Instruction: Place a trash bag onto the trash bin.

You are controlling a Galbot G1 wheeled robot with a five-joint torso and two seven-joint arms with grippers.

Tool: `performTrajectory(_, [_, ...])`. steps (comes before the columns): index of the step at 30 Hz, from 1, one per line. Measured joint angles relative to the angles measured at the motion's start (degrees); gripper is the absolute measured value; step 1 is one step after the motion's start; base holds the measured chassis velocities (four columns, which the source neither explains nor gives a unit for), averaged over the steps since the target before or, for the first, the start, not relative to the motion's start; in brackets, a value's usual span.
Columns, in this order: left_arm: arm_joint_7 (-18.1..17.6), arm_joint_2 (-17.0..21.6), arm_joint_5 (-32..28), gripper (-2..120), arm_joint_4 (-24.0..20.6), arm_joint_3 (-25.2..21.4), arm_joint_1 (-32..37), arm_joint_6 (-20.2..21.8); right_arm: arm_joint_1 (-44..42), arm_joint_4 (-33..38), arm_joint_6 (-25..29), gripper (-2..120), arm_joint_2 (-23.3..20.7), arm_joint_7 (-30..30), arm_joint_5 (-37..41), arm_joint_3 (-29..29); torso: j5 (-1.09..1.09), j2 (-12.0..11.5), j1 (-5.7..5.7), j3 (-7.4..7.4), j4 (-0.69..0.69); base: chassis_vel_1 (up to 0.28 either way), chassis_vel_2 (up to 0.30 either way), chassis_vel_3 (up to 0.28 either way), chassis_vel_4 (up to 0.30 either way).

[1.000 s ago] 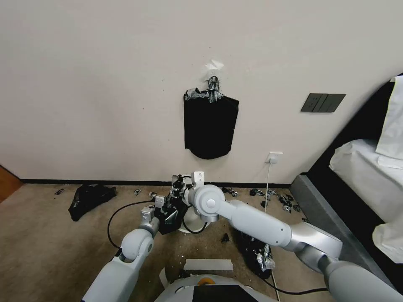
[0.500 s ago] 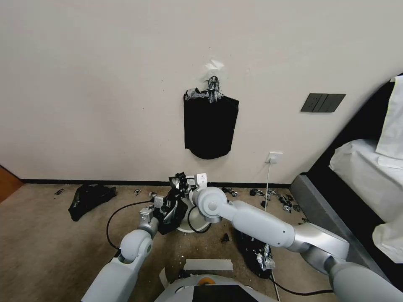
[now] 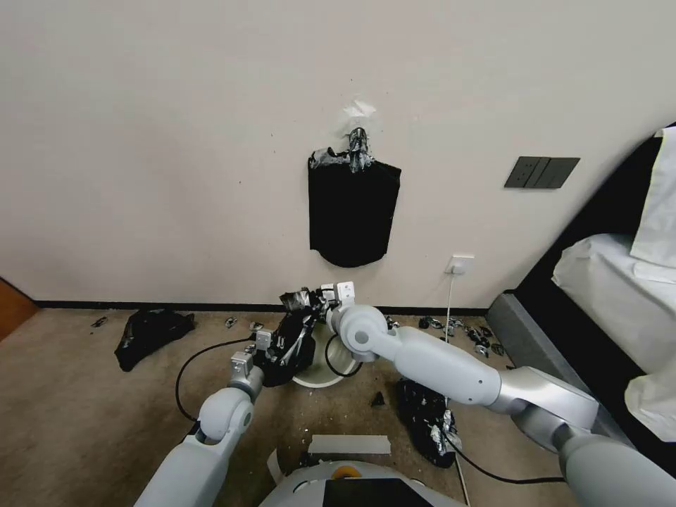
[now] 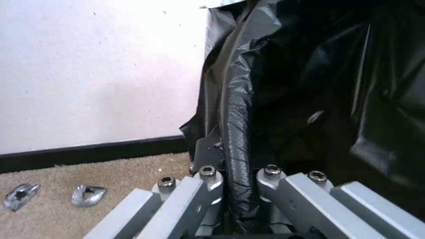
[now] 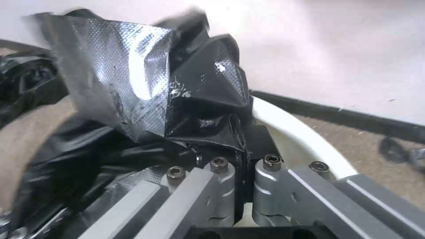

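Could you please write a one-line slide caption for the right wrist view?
Right gripper clamped on the taped rim of the black trash bag, beside the cream trash bin rim.

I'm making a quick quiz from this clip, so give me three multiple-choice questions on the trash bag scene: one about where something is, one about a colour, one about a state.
1. Where is the trash bin?
A. On the floor by the wall, between the two arms
B. On the bed
C. Hanging from the wall hook

2. What colour is the trash bag?
A. White
B. Black, with silver tape
C. Blue

3. How do the left gripper and right gripper stand?
A. Both open and away from the bag
B. Left holds the bag, right is open
C. Both jaws shut on the bag

Answers: 1 A, the head view shows it on the carpet below the arms. 2 B, glossy black plastic with a silver patch. 3 C, each wrist view shows bag plastic pinched between the jaws.
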Motion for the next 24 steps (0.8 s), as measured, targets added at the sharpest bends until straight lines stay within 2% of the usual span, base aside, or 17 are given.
performTrajectory(9, [0.49,-0.02,-0.06,2,0.69,-0.64,0.06,-0.66,0.46,0.59,-0.29,0,-1.89,-0.82,0.76,1.52,0.00,0.00,0.00,0.00,-0.01,0.000,0.000,0.000,0.000])
performTrajectory(19, [0.03,-0.48,0.23,2,2.32,-0.30,-0.16,-0.05,-0.53,3.00,-1.18,0,-1.94,-0.80,2.58,2.18,-0.01,0.00,0.00,0.00,-0.01,0.000,0.000,0.000,0.000])
performTrajectory(20, [-0.06,-0.48,0.24,2,2.36,-0.32,-0.14,-0.06,-0.46,3.13,-1.24,0,-1.95,-0.80,2.78,2.22,0.00,0.00,0.00,0.00,0.03,0.000,0.000,0.000,0.000])
performTrajectory(24, [-0.06,-0.46,0.10,2,2.39,-0.35,0.05,-0.23,-0.04,2.81,-1.30,0,-1.76,-0.87,3.17,2.54,-0.01,0.00,0.00,0.00,-0.01,0.000,0.000,0.000,0.000])
